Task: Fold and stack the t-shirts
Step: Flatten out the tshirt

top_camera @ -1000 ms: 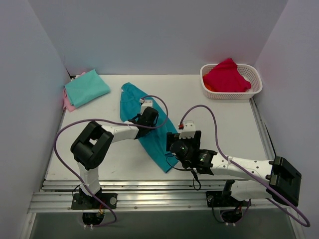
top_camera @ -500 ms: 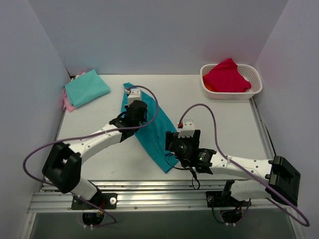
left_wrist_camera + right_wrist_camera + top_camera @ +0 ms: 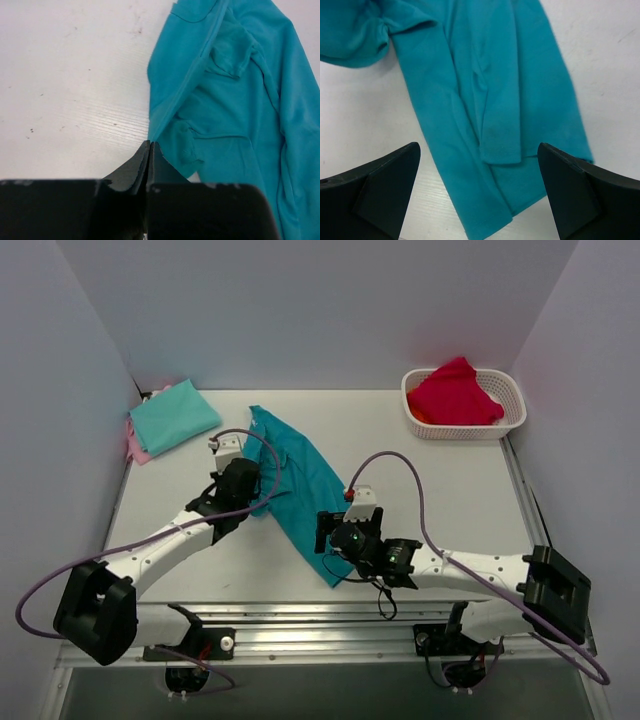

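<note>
On a white table [image 3: 450, 490], seen from above, a deep teal t-shirt [image 3: 300, 490] lies loosely spread in a long slanting strip from the far middle down toward the near edge, between two robot arms. From the left side, the left gripper [image 3: 258, 502] has its jaws pressed together, pinching a fold at the shirt's left edge; its wrist camera shows the closed fingertips [image 3: 149, 147] meeting the cloth where it lifts off the tabletop. From the right, the right gripper [image 3: 335, 540] hangs over the shirt's near end with its jaws spread wide and nothing between them; its wrist view shows the narrow, wrinkled tail of teal cloth [image 3: 485, 100] below the two fingers. At the far left corner a folded mint-green t-shirt [image 3: 173, 416] rests on a pink t-shirt [image 3: 138, 448], only the pink edge showing. At the far right a white basket [image 3: 515, 405] holds bunched red cloth [image 3: 455, 392].
</note>
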You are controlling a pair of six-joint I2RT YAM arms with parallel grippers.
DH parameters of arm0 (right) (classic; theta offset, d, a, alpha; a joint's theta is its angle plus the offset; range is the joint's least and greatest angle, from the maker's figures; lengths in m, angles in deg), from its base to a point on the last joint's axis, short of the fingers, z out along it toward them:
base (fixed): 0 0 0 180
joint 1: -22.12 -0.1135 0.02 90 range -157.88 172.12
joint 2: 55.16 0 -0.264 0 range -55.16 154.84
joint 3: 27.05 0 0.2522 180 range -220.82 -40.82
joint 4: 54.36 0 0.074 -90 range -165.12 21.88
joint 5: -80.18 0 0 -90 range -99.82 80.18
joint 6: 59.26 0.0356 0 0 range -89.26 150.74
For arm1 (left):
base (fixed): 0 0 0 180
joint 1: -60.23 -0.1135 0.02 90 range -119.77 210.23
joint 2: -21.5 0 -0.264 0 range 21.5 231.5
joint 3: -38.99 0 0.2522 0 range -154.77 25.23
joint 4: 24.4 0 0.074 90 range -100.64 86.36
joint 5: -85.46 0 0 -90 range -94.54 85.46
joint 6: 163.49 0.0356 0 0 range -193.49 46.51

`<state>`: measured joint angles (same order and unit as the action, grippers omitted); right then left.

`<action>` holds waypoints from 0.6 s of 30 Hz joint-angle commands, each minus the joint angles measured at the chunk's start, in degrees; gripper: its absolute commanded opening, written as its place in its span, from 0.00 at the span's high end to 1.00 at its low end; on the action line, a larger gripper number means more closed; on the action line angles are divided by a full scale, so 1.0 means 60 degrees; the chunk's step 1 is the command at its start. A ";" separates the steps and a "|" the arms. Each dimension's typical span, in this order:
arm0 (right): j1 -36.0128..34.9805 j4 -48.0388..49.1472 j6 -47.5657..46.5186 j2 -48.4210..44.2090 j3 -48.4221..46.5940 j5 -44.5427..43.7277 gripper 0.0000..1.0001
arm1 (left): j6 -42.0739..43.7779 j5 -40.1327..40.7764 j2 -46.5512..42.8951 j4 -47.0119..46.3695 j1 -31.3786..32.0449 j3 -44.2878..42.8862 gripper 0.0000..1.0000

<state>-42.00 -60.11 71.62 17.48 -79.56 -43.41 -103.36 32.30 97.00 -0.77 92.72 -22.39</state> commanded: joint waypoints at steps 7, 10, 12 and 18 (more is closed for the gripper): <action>-0.0461 0.0409 0.2207 0.1515 0.0583 0.0558 0.00 | -0.0325 -0.0075 -0.1276 -0.0180 -0.0727 0.0392 0.98; -0.0695 0.0160 0.2618 0.1736 0.0656 0.0397 0.00 | -0.0339 -0.0163 -0.1246 -0.0224 -0.0786 0.0436 0.98; -0.0870 0.0057 0.2955 0.1823 0.0729 0.0281 0.00 | -0.0325 -0.0236 -0.1246 -0.0341 -0.0830 0.0480 0.98; -0.1340 -0.0221 0.3513 0.1984 0.0657 0.0031 0.00 | -0.0310 -0.0339 -0.1071 -0.0458 -0.0874 0.0494 0.98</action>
<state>-48.88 -58.98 88.85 28.41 -75.51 -39.98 -104.67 30.99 90.12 -1.01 87.91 -19.33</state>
